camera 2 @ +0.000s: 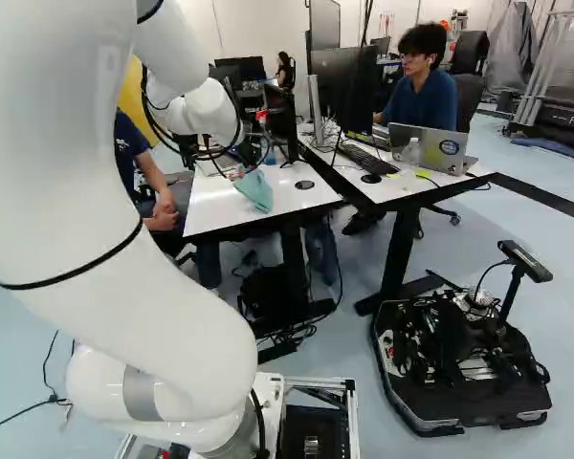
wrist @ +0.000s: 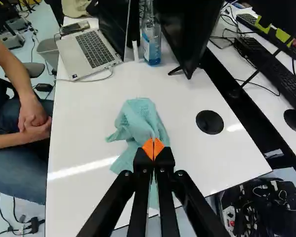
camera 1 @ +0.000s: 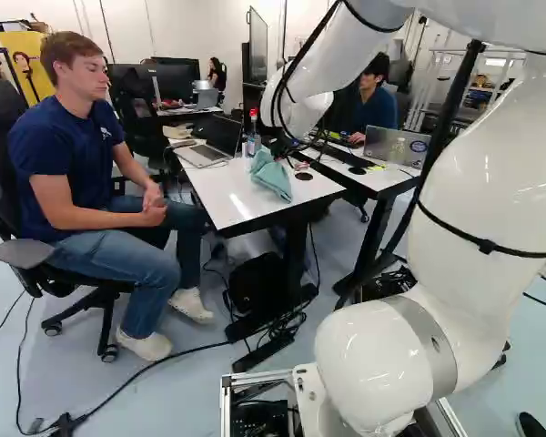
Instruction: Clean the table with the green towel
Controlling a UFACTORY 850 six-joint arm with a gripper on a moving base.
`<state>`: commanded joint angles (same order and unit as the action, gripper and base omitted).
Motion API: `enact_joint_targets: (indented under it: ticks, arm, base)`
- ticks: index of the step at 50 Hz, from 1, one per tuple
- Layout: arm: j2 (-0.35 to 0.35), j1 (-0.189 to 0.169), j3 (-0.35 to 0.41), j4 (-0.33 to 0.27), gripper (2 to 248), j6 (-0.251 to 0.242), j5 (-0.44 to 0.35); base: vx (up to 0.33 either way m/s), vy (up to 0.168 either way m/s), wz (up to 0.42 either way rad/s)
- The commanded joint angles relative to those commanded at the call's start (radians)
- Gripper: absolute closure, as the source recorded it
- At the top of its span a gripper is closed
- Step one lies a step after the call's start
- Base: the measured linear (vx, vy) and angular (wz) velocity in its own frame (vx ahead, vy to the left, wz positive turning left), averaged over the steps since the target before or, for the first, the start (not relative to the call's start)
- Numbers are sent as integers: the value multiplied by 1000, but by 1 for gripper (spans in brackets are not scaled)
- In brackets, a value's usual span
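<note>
White worktop (camera 1: 227, 198), bearing the green towel (wrist: 138, 118) near its edge closest to the arm. Towel: long axis slanting from upper left to lower right in the left base view; crumpled, softly folded, pale blue-green. Gripper (camera 1: 285, 151): fingers together, pinching a towel fold.

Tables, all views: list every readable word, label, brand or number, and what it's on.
None readable.
Bottle: label there, print too small.
Laptop beside it: key markings too small.
Laptop on the other table: stickers on lid, too small and blurred.
Green towel: no print visible.
</note>
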<state>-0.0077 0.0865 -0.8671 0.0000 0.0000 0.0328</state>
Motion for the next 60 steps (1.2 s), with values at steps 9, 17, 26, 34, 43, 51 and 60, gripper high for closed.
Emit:
enact_joint_targets:
  ticks: [9, 17, 26, 34, 43, 51, 60]
  arm:
    - [19, -18, 20, 0, 227, 0, 0]
    - [22, -21, 22, 0, 227, 0, 0]
    - [18, -22, 18, 0, 227, 0, 0]
    - [-3, -34, -3, 0, 227, 0, 0]
    - [-34, -59, -35, 0, 227, 0, 0]
    - [-63, -81, -65, 0, 227, 0, 0]
    - [-97, -107, -101, 0, 227, 0, 0]
  base:
    - [0, 0, 0]
    - [0, 0, 0]
    - [0, 0, 0]
    - [0, 0, 0]
    - [0, 0, 0]
    - [0, 0, 0]
    - [0, 0, 0]
